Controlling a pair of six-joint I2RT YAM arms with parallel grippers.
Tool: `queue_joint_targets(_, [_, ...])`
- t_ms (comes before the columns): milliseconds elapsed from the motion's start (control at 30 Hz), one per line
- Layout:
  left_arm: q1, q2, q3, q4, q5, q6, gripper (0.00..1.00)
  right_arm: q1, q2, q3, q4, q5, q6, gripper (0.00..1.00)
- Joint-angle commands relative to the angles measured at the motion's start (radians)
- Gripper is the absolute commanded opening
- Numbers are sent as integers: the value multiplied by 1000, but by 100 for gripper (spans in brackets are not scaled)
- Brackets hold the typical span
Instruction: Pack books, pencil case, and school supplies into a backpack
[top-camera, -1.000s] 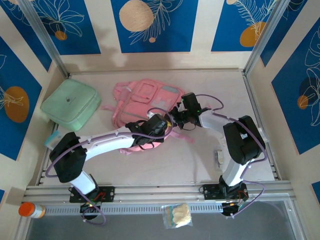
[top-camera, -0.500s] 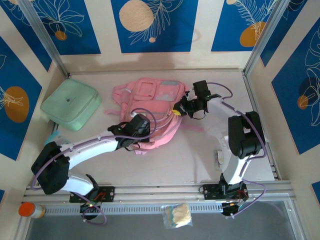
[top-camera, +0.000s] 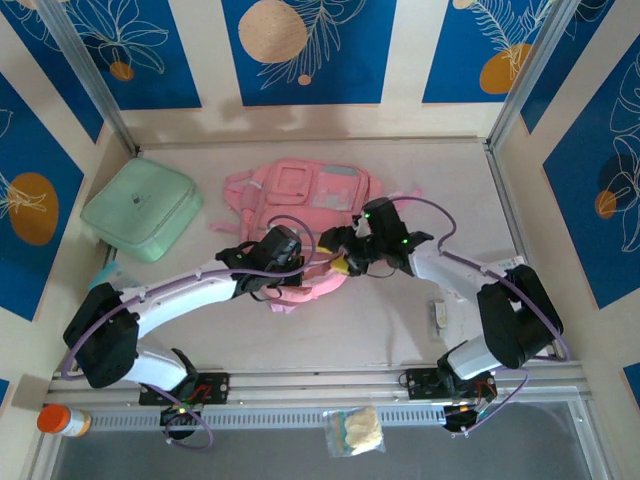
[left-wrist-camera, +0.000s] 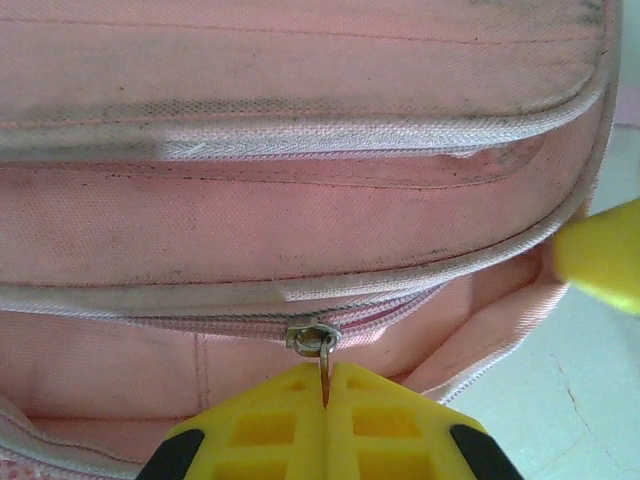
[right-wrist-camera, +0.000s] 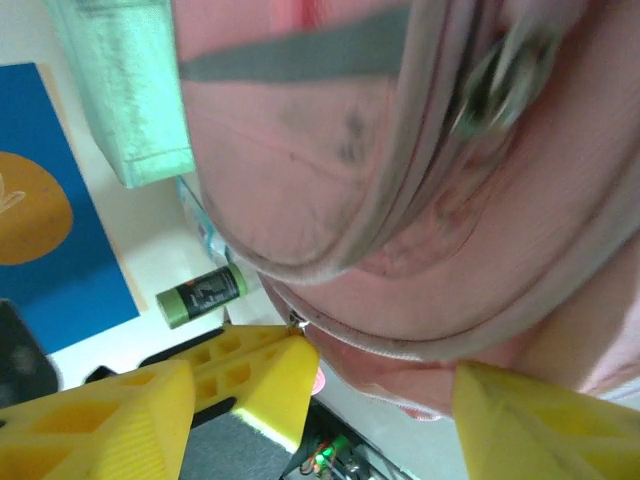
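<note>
The pink backpack (top-camera: 300, 195) lies flat at the middle of the table, front pockets up. My left gripper (top-camera: 303, 263) is at its near edge, shut on the metal zipper pull (left-wrist-camera: 325, 368) that hangs from the slider (left-wrist-camera: 313, 338). My right gripper (top-camera: 343, 260) sits just to the right of it, open. Its yellow fingers (right-wrist-camera: 540, 430) stand wide apart under the backpack's lower rim (right-wrist-camera: 400, 300). The left gripper's shut fingertips (right-wrist-camera: 262, 372) show between them. One right fingertip (left-wrist-camera: 600, 255) shows beside the backpack's corner. The books are out of view.
The mint green square pouch (top-camera: 141, 209) lies at the back left. A green tube (right-wrist-camera: 200, 293) lies on the table by it. A small white object (top-camera: 440, 313) rests near the right arm. An orange-capped bottle (top-camera: 57, 419) and a packet (top-camera: 356, 431) sit on the front rail.
My right gripper has swung from the backpack's right side down to its near edge, beside the left gripper. The left gripper has stayed on the zipper pull over the last half second.
</note>
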Motion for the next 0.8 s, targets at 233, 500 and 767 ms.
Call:
queue_joint_targets(233, [-16,3,28,28,54,14,0,35,156,78,150,178,116,46])
queue_joint_targets(500, [-39,-26,36,-63,-10,-15,0,-31,106,110,20,198,-36,5])
queue_joint_targets(767, [-127,19,58,-65,-97,-86,0,-269,165,249,-94,-91,-227,0])
